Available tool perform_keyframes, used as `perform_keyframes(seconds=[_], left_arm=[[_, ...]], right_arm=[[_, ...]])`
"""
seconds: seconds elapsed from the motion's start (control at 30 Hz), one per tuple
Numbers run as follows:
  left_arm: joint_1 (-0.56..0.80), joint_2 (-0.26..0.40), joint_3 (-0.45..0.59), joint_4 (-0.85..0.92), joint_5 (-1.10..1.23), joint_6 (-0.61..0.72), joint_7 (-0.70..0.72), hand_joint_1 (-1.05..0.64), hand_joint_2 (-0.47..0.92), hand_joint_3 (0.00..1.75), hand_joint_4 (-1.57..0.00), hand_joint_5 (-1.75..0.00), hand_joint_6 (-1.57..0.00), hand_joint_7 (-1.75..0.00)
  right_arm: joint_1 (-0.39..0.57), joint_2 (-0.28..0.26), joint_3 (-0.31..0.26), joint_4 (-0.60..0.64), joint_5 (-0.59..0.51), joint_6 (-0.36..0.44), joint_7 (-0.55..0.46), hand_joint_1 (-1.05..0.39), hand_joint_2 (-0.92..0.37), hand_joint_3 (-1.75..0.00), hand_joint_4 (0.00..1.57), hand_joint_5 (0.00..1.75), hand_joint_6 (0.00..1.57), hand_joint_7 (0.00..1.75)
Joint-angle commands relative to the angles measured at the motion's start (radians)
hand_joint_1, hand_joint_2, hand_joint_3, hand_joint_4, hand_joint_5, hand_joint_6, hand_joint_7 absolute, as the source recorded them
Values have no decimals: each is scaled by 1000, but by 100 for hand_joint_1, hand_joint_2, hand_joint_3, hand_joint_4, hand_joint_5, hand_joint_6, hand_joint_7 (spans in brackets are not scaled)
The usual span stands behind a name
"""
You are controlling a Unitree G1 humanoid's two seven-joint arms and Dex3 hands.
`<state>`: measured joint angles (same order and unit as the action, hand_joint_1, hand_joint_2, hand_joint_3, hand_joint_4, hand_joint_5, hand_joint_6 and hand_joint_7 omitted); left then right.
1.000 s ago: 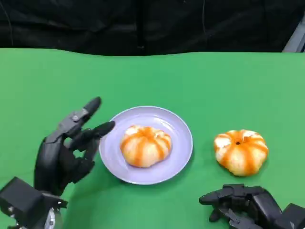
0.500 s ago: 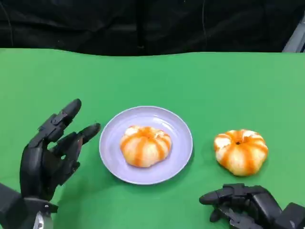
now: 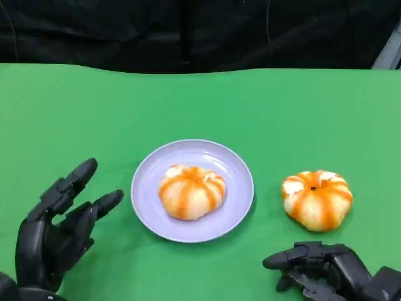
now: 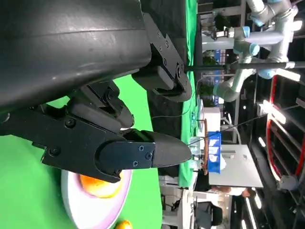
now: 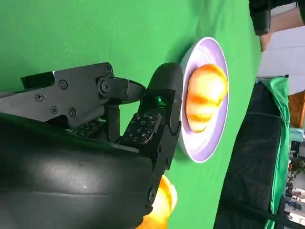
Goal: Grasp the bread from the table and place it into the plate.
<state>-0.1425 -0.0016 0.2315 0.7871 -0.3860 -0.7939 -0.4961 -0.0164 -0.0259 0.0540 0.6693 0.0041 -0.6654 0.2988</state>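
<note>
An orange-striped bread [image 3: 190,191] lies in the lavender plate [image 3: 148,210] at the table's middle; the right wrist view shows this bread [image 5: 206,98] in the plate [image 5: 202,148] too. A second striped bread [image 3: 316,199] sits on the green cloth to the plate's right. My left hand [image 3: 56,229] is at the lower left, away from the plate, fingers spread and holding nothing. My right hand [image 3: 326,268] lies low at the lower right, just in front of the second bread, fingers extended and empty. A slice of that bread [image 5: 162,205] peeks past the hand in the right wrist view.
The green cloth [image 3: 282,119] covers the table up to a black backdrop at the far edge. In the left wrist view, the plate [image 4: 90,214] sits beyond my fingers [image 4: 124,152], with lab equipment and a robot arm [image 4: 248,47] past the table.
My left hand has drawn back from the plate's left rim toward the lower left corner, staying open. The right hand and both breads have not moved.
</note>
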Motion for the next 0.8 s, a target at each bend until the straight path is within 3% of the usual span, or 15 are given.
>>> perform_keyframes(seconds=[0.03, 0.23, 0.47, 0.63, 0.8], left_arm=[[30, 6, 7, -13, 5, 3, -15, -64, 92, 39, -92, -5, -63, -1], [45, 7, 4, -5, 20, -7, -19, -57, 92, 36, -93, -5, -66, -2], [63, 6, -16, 15, 147, -52, 77, -11, 92, 13, -93, -4, -70, -1], [63, 7, -29, 37, 214, -82, 139, 0, 92, 12, -93, -4, -74, -3], [64, 29, -47, 49, 310, -118, 222, 8, 92, 20, -101, -7, -97, -10]], right_arm=[[5, -18, -5, 5, -5, -2, -9, -6, -92, -40, 81, 119, 114, 25], [5, -18, -5, 3, -4, 3, -9, -6, -92, -39, 81, 120, 114, 25], [4, -19, -6, 4, -6, 3, -11, -5, -92, -40, 82, 120, 114, 25], [3, -20, -6, 6, -6, 0, -8, -6, -92, -40, 81, 120, 114, 24], [5, -22, -6, 3, -12, -7, -13, -5, -92, -39, 81, 119, 113, 24]])
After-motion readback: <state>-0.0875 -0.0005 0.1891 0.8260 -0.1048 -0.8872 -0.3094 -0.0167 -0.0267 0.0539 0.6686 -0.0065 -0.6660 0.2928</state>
